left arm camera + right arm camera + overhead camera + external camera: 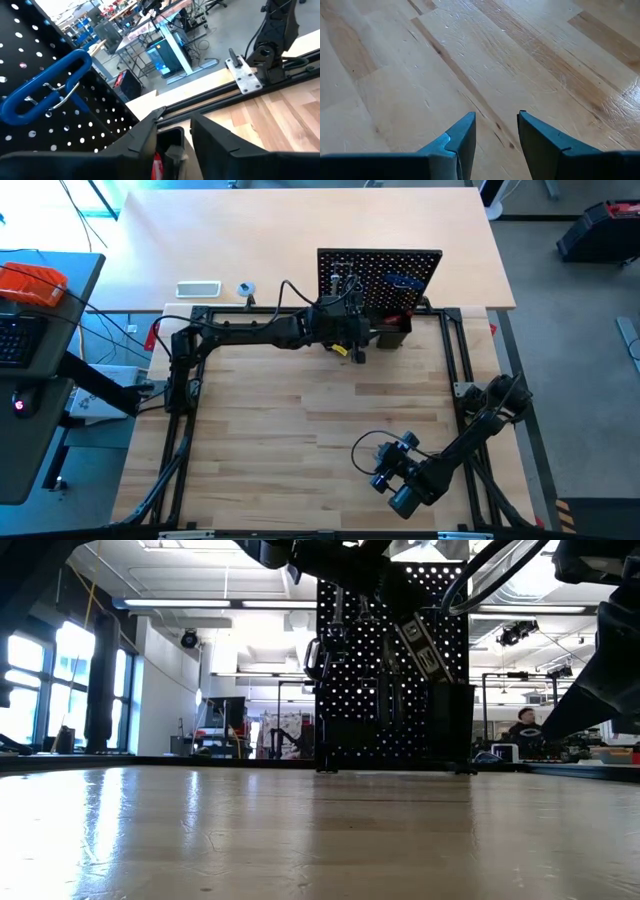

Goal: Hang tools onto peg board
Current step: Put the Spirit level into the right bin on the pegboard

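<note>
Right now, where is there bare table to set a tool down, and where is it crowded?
Free: the wood table between the left gripper and the right gripper. Crowded: the back edge by the peg board, where the left arm reaches in.

Bright windows line one wall of a workshop with ceiling strip lights and distant desks.

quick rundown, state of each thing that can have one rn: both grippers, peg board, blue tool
left gripper: at the peg board, fingers apart, over a black holder box
right gripper: open, empty, over bare table
peg board: upright, tools hanging on it
blue-handled tool: hung on a metal hook
</note>
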`<state>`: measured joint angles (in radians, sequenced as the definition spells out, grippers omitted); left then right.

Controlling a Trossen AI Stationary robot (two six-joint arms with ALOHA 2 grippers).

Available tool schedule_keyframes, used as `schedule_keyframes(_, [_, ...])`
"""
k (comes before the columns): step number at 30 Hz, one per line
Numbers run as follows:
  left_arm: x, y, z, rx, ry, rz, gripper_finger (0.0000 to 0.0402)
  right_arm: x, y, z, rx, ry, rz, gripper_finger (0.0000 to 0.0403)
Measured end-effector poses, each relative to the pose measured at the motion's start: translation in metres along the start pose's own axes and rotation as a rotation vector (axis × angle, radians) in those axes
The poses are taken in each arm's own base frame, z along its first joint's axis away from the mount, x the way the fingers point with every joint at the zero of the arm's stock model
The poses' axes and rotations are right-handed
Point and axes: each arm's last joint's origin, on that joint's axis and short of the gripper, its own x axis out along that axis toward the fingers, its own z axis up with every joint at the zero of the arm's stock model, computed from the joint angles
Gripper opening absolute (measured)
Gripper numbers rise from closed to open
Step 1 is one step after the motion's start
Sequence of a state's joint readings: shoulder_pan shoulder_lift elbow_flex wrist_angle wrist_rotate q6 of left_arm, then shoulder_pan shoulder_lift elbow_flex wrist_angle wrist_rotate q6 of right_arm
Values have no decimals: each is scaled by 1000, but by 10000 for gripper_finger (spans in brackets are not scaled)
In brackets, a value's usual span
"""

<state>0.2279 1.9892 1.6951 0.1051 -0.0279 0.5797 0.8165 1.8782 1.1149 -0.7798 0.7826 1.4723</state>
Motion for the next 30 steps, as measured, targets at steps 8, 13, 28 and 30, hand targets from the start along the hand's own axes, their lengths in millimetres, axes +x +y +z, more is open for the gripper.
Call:
schedule_keyframes(8, [0,2,2,-1,-1,51,151,0,1,0,5,-2,5,140])
schedule_keyframes(13, [0,3,2,-1,-4,55,154,0,1,0,-6,-11,3,140])
schedule_keyframes(28, [0,3,5,-2,-29,60,154,7,-22,14,-81,-172,-193,140])
schedule_keyframes(30, [0,3,4,-1,-26,57,154,5,-26,17,-94,-201,-226,140])
